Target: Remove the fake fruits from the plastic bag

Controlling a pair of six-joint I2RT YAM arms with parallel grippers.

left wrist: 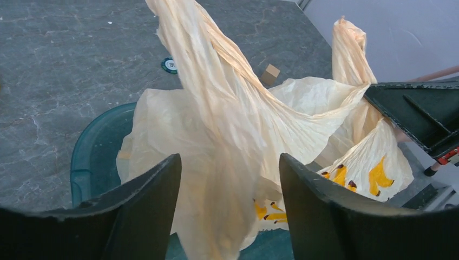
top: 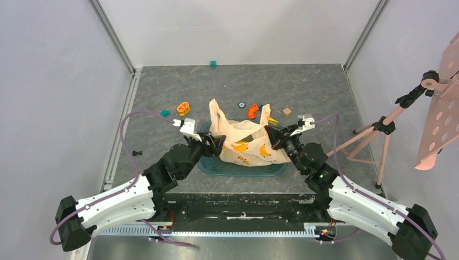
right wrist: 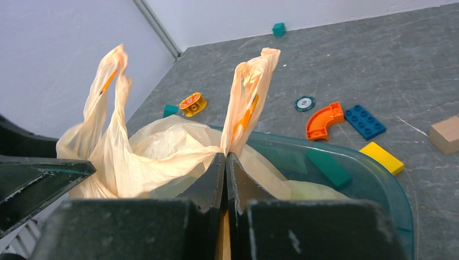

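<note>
Slippage was our worry: the plastic bag point(top: 246, 142) sat in the teal tub point(top: 241, 170) mid-table, fake fruits partly visible inside. Our right gripper point(right wrist: 225, 162), at its three o'clock, was pressed together on a handle base; our left gripper point(left wrist: 228, 162), at nine o'clock, stood spread around the other loop. Lifting one-sided could tip everything sideways.

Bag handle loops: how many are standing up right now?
2. One loop rises between the fingers of the open left tool; the other loop is pinched in the shut right tool. None seems hidden.
</note>
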